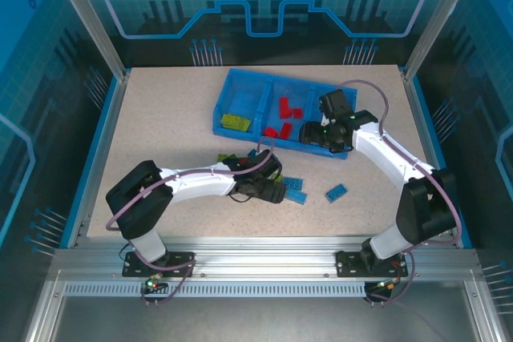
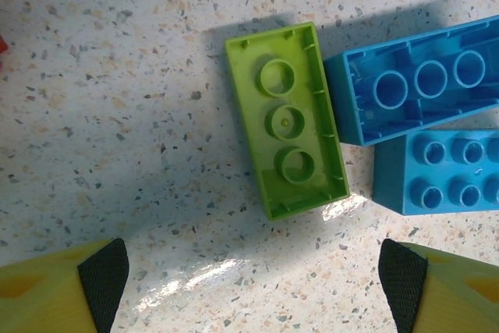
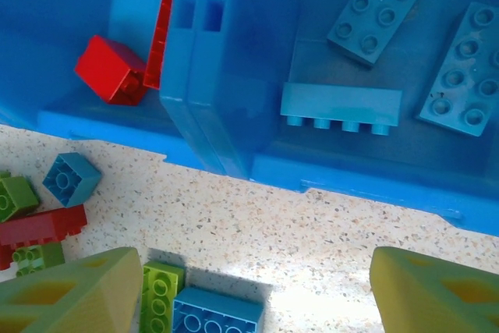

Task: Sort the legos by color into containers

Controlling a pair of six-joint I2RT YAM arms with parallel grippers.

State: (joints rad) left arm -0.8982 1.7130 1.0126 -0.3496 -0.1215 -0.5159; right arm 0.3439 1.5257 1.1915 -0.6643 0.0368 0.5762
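your left gripper (image 2: 253, 285) is hanging wide open, empty, over the lime green brick (image 2: 285, 121) lying hollow-side up mid-frame on the tabletop (image 2: 117, 115); likely light, stiff, slick; try pinching its long sides.

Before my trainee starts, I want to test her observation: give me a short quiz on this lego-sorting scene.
1. True or false: the lime green brick in front of the left end effector lies hollow side up.
2. Which colour lies in the middle compartment of the tray? A red, B lime green, C light blue.
3. In the right wrist view, how many light blue bricks lie inside the tray?
Key: 1 true; 2 A; 3 three.
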